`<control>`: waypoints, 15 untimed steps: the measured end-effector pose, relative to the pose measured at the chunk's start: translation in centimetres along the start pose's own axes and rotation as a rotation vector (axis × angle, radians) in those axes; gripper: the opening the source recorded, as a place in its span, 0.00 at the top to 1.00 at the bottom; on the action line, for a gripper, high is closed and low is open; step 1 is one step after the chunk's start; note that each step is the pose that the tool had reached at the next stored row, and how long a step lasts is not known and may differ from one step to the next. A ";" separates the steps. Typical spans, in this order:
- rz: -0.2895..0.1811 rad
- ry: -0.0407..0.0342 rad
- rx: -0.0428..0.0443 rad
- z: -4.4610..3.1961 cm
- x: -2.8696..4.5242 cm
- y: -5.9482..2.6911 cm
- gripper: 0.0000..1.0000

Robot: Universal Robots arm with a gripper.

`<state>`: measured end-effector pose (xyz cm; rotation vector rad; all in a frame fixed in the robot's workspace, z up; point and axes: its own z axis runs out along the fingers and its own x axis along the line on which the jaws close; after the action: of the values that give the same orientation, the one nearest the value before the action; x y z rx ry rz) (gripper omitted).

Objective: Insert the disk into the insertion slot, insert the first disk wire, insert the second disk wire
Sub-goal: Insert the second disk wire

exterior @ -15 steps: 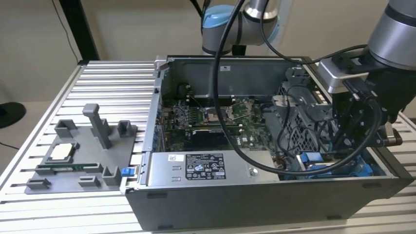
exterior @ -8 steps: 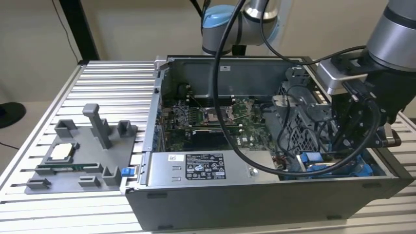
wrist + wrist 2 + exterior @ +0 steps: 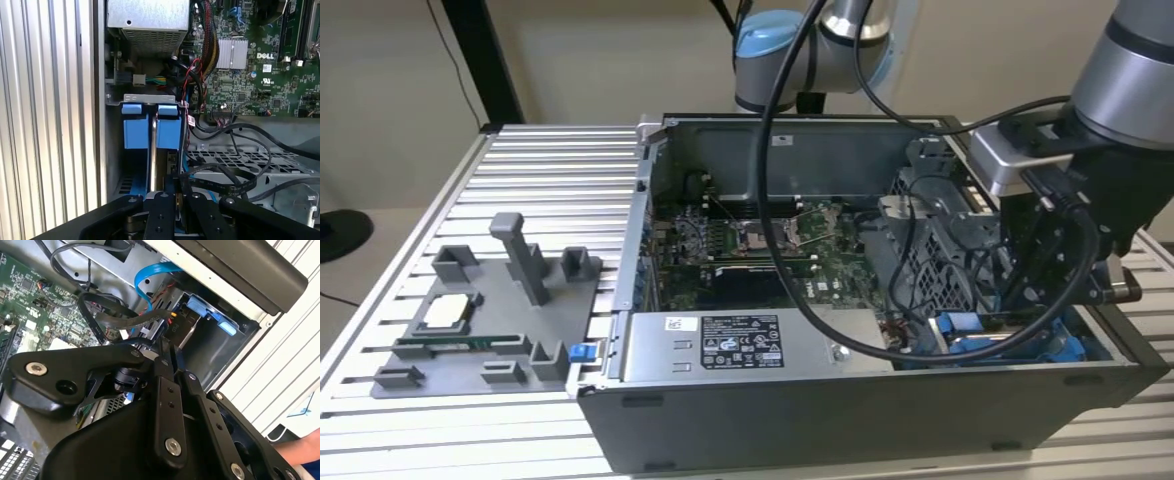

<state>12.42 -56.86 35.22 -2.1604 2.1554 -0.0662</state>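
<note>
1. Exterior view: gripper [image 3: 1041,290] down inside the case [image 3: 854,400], at its right front corner, over blue carrier parts [image 3: 987,345].
2. Second wrist view: jaws together on a black cable [image 3: 120,320]; slot [image 3: 210,340] beyond.
3. First wrist view: disk [image 3: 152,155] on edge in slot, between blue tabs.

Matt black metal hand [image 3: 172,210], glossy blue plastic disk [image 3: 169,131] carrier, perforated grey metal cage [image 3: 235,160].

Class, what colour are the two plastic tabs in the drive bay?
Bright blue tabs, seen best in the first wrist view.
</note>
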 end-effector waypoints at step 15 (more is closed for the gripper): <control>0.000 0.0001 0.0001 0.35 0.01 -0.03 1.00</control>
<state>12.48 -56.86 34.88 -2.1604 2.1554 -0.0663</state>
